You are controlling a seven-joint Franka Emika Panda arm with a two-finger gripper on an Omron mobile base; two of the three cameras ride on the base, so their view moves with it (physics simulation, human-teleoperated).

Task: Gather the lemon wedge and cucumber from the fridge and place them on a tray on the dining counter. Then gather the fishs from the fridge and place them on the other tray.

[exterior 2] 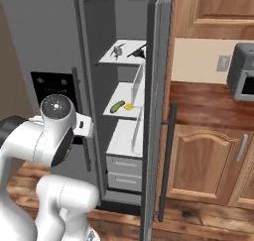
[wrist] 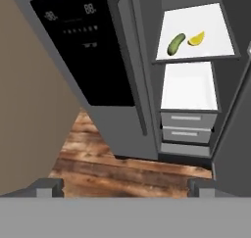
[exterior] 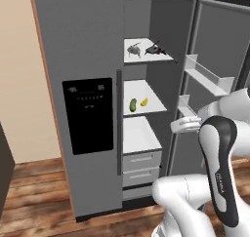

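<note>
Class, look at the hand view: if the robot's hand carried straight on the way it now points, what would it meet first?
Probably the fridge's closed left door, near its lower edge beside the handle; the open hand aims there, not at the cucumber or lemon wedge on their shelf. Depth is hard to judge.

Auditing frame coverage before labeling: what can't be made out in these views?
- Two fish: too small in both base views to tell their shape or how they lie.
- Fridge top shelf: cut off by the upper edge of the hand view.
- Lemon wedge: partly behind the open fridge door in the right base view.
- Trays and dining counter: outside every frame.
</note>
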